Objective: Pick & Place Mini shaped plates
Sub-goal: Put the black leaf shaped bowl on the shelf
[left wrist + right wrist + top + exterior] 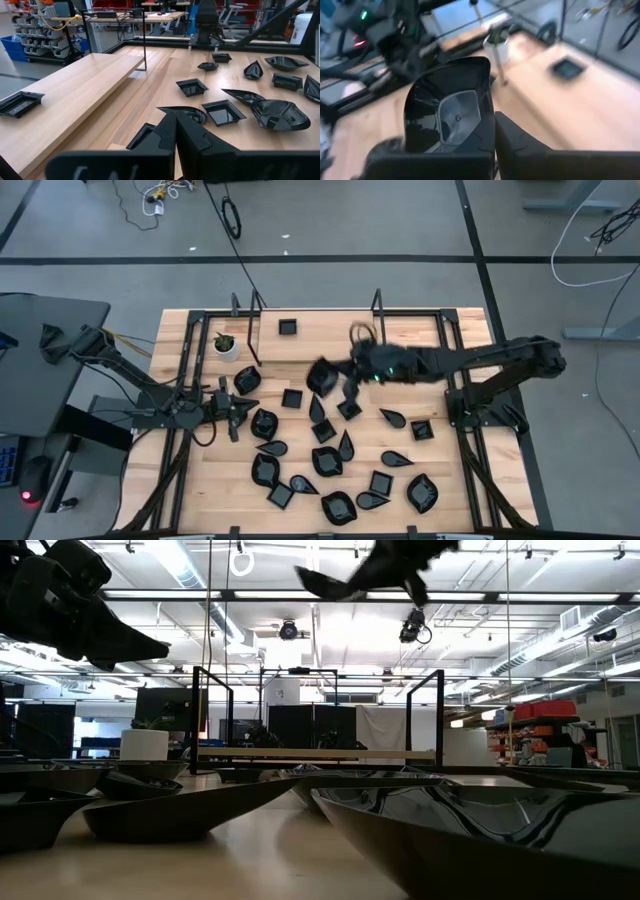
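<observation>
Several mini shaped plates, glossy black, lie scattered over the wooden table (pixel 470 480), among them a square one (pixel 292 398) and a teardrop one (pixel 393 418). My right gripper (pixel 345 376) hangs high over the table's middle, shut on one rounded-square plate (pixel 450 115), which the low view also shows, up in the air (pixel 330 582). My left gripper (pixel 176 135) waits shut at the table's left (pixel 240 408), well above the plates, holding nothing. My right gripper pinches the plate by its rim (pixel 487 131) between the two fingers. The fingers reach in from the table's right, slanting a little downward. The plate is lifted well clear of the table and stands tilted, its hollow side turned back toward the wrist.
A raised wooden shelf (pixel 75 85) along the far side carries one square plate (pixel 289 326). A small white pot with a green plant (pixel 226 345) stands at the far left. Black frame rails (pixel 180 370) border the table. Bare wood lies near the right edge.
</observation>
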Controlling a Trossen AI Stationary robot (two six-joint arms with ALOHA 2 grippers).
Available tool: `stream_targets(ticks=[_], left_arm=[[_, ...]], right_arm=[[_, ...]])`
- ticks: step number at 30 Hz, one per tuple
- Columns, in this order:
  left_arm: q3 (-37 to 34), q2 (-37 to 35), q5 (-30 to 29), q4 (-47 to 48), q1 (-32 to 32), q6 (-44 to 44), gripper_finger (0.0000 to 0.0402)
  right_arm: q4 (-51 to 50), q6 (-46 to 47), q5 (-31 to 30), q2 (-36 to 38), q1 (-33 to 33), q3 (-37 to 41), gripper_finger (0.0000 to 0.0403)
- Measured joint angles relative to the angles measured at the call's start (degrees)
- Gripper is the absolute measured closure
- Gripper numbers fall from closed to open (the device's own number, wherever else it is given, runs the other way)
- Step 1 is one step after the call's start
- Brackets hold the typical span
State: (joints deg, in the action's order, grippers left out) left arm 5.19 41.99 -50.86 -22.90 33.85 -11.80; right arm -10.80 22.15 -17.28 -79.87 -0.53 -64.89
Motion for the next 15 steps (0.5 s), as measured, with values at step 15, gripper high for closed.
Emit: stream_targets(ticks=[15], left_arm=[[0.0,0.0,-0.5,-0.6,0.0,0.4,0.0394]], right_arm=[[-11.6,-7.6,16.9,-24.3,25.5,-23.4,0.0403]])
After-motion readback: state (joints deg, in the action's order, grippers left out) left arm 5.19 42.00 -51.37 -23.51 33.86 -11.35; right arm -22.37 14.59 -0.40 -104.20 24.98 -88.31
